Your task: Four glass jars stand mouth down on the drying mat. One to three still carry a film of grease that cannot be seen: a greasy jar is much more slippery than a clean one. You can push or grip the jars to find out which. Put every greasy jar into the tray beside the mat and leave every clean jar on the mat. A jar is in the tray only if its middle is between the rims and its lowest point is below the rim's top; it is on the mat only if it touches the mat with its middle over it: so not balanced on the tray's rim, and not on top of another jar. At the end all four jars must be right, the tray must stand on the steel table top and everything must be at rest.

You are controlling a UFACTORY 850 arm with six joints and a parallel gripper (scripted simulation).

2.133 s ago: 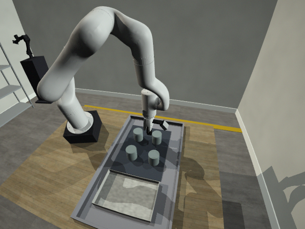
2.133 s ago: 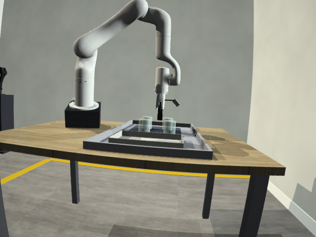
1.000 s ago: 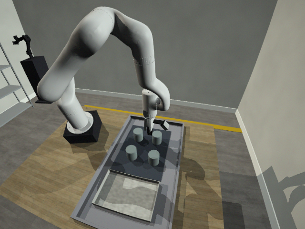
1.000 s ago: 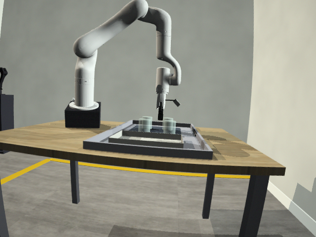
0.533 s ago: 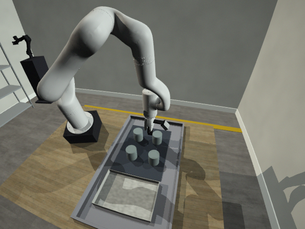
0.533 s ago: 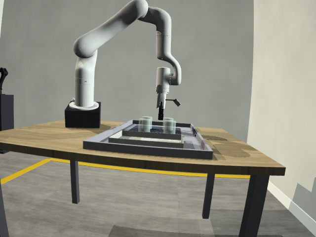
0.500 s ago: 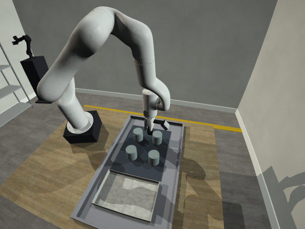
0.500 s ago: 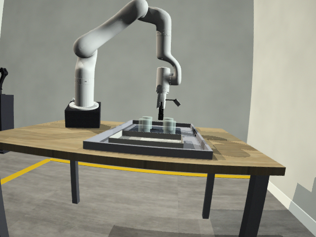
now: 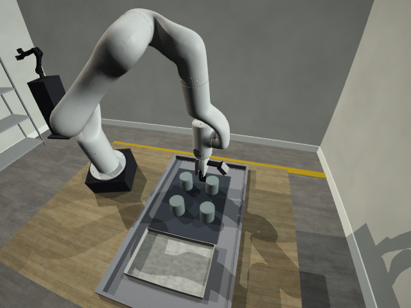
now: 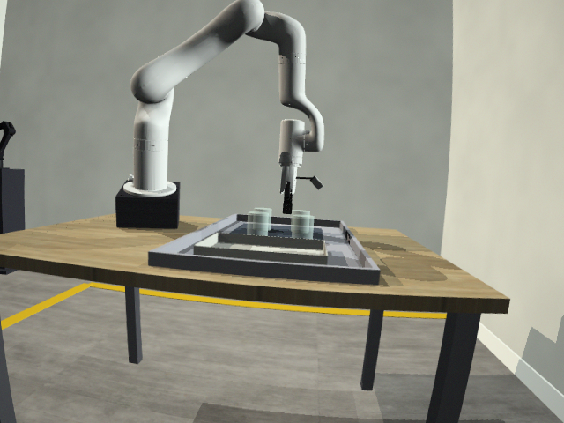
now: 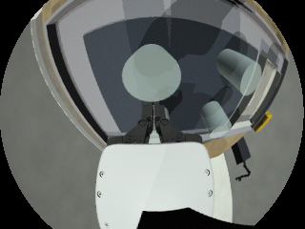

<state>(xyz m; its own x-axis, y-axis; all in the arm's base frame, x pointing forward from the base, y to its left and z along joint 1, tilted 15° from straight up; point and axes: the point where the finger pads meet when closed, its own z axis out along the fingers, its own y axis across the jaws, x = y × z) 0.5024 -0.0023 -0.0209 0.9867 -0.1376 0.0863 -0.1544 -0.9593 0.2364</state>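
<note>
"Now, how stands the tool (image 9: pixel 201 178) (image 10: pixel 287 210) (image 11: pixel 153 104)?"

"Its fingers are together, with nothing between. It points down, just beside the first jar (image 9: pixel 212 185) (image 10: pixel 300 212) (image 11: pixel 152 73); I see no clear touch."

"And the step?"

"I judge it is a push test. Please keep the fingers together, go low on the wall of the jar, and push slowly and short. High pushing could tip it. Use the same push for every jar, so the slipping can be compared."

"Which jars are near?"

"The second jar (image 9: pixel 186 181) (image 10: pixel 270 218) is also close to the tool, on the arm-base side. Farther from the tool stand the third jar (image 9: pixel 176 205) (image 10: pixel 250 224) (image 11: pixel 216 119) and the fourth jar (image 9: pixel 207 212) (image 10: pixel 311 226) (image 11: pixel 238 72). All four are upright on the mat (image 9: pixel 194 200) (image 10: pixel 279 232) (image 11: pixel 105 52). Grease I cannot see."

"And the tray?"

"The tray (image 9: pixel 180 236) (image 10: pixel 259 256) is farthest from the tool, past the jars, on the steel desk (image 9: pixel 129 293) (image 10: pixel 263 271) (image 11: pixel 71 43). It holds no jar."

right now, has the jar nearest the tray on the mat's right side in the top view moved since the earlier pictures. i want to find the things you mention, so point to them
No, the jar (image 9: pixel 207 212) stands unshifted against the tray (image 9: pixel 181 237).
</note>
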